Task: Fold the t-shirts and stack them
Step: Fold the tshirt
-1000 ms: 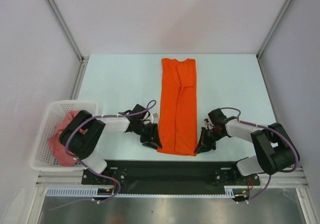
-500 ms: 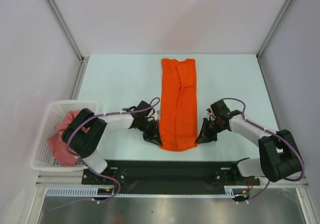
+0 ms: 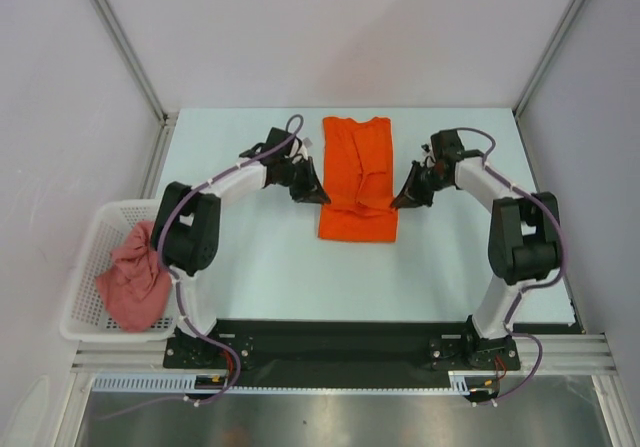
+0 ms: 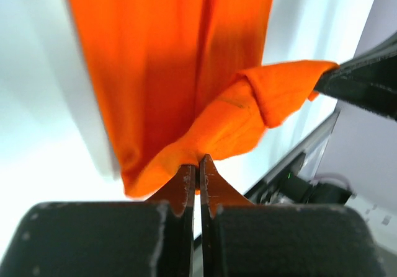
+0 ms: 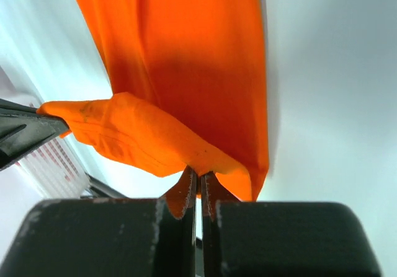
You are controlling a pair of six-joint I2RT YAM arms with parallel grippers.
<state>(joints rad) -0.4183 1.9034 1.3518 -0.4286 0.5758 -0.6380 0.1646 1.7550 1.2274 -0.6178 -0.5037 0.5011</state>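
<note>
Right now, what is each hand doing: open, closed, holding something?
Left hand: closed, pinching the left side of the bright orange cloth t-shirt.
Right hand: closed, pinching that t-shirt's right side.

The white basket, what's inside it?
A crumpled pink t-shirt lies in the white basket. Anything underneath the shirt is covered, so I cannot tell.

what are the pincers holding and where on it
Both hold the orange shirt: left pincer pinches the left corner of its folded-over end, right pincer the right corner.
</note>
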